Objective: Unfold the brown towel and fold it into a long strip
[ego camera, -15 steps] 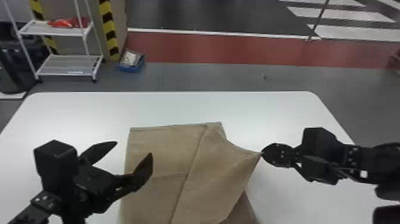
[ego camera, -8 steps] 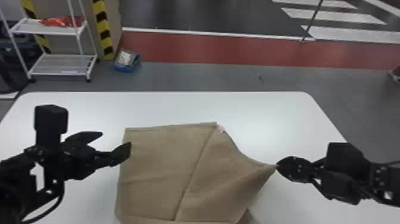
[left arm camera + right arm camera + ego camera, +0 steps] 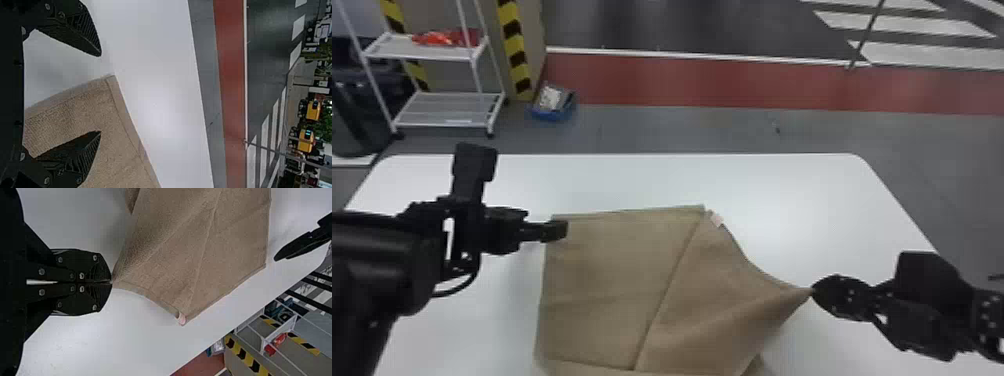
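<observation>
Toward the right edge of the surface (image 3: 782,187), one corner of the brown towel (image 3: 612,285) is pinched in the right end effector (image 3: 111,282), fingers together on it, presumably so the top layer can be drawn outward and unfolded. The rest is laid mid-surface, extending toward the near edge. The left end effector (image 3: 101,93) is held with fingers apart at the towel's far-left corner, likely so that corner can be gripped as counter-hold.

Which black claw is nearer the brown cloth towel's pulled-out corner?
Right claw: it grips that corner; the left claw is open at the far left corner of the towel.
</observation>
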Controlling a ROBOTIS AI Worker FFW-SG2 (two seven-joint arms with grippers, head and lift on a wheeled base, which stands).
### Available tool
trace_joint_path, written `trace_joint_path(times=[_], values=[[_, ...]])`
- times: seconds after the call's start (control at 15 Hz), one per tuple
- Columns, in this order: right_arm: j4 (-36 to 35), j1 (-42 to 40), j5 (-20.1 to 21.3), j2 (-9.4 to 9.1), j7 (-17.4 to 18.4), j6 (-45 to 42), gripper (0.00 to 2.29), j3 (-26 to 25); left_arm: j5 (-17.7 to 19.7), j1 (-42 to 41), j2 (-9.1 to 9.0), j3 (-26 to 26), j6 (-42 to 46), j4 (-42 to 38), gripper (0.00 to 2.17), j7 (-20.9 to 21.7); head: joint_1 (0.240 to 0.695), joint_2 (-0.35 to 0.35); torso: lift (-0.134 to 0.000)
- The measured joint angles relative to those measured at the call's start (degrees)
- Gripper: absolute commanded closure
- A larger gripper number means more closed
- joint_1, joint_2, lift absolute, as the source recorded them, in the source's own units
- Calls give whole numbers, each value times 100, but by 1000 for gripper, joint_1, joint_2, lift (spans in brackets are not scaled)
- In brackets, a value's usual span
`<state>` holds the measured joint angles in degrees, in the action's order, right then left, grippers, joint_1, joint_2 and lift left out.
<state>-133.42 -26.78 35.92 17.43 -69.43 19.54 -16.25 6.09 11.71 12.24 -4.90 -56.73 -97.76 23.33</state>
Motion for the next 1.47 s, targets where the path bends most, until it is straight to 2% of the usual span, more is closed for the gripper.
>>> trace_joint_path(times=[0.4, 0.47, 0.6, 0.67, 0.8, 0.87, 1.13, 1.27, 1.47], values=[[-26, -113, 11, -38, 0, -7, 1193, -31, 14, 717, -238, -141, 3, 1281, 218, -17, 695, -127, -125], [-26, -123, 11, -38, 0, -7, 1193, -34, -2, 788, -267, -151, 11, 1417, 302, -27, 695, -127, -125], [-25, -132, 11, -38, 11, -7, 1193, -41, -11, 847, -288, -168, 16, 1545, 623, -18, 695, -129, -125], [-20, -133, 11, -38, 21, -7, 1190, -44, -11, 850, -290, -173, 16, 1561, 886, 4, 695, -130, -125], [-9, -134, 8, -38, 43, -19, 1193, -51, -7, 840, -288, -181, 17, 1560, 1609, 74, 695, -136, -125], [-5, -134, 3, -38, 54, -23, 1193, -53, -7, 806, -286, -175, 18, 1532, 1811, 96, 695, -138, -125], [26, -117, -65, -38, 75, -99, 1190, -203, -6, 536, -283, -9, 13, 1029, 1831, 50, 695, -140, -125], [100, 7, -103, -35, 80, -111, 1193, -460, 44, 424, -283, 278, -8, 694, 1831, -9, 695, -144, -125], [211, 16, -249, -1, 78, -259, 1193, -1105, 66, -53, -256, 972, -239, -68, 1828, -221, 695, -141, -125]])
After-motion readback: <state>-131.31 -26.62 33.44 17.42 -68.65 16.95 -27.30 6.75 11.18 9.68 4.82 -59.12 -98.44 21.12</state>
